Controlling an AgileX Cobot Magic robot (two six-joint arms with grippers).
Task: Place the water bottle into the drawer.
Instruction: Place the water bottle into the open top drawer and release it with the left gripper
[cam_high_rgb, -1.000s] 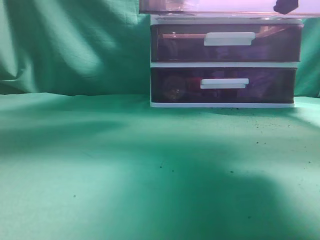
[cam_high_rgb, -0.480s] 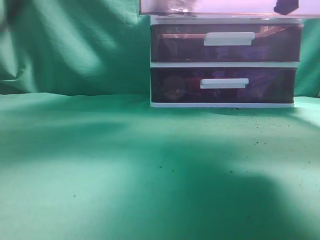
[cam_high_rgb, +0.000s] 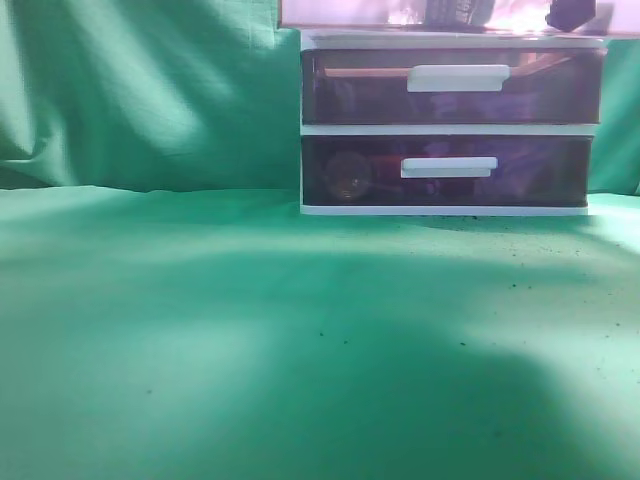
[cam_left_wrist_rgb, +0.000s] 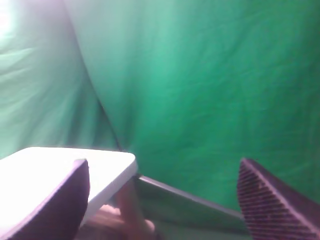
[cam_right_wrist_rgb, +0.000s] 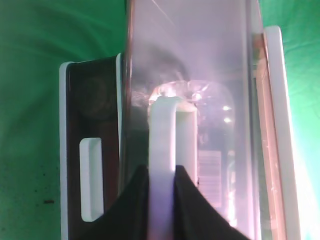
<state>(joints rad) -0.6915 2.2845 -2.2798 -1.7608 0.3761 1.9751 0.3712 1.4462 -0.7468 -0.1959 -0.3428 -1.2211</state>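
Note:
The top drawer (cam_high_rgb: 340, 12) stands pulled out at the upper edge of the exterior view. In the right wrist view its translucent front (cam_right_wrist_rgb: 190, 60) fills the middle. My right gripper (cam_right_wrist_rgb: 161, 200) is shut on the drawer's white bar handle (cam_right_wrist_rgb: 162, 140); it shows as a dark tip in the exterior view (cam_high_rgb: 570, 14). The clear water bottle (cam_right_wrist_rgb: 212, 125), with a printed label, shows through the drawer front, inside the drawer. My left gripper (cam_left_wrist_rgb: 162, 200) is open and empty, above a corner of the unit's white top (cam_left_wrist_rgb: 60, 170).
The white-framed unit holds two lower dark drawers, the middle one (cam_high_rgb: 450, 90) and the bottom one (cam_high_rgb: 450, 170), both closed, with things inside. A green cloth (cam_high_rgb: 250, 340) covers the table and hangs behind. A dark shape (cam_high_rgb: 455, 10) sits at the top edge.
Clear glints in the left part of the open drawer have gone. A dark shape has appeared at the top edge above the drawer's middle. The right gripper stays at the handle.

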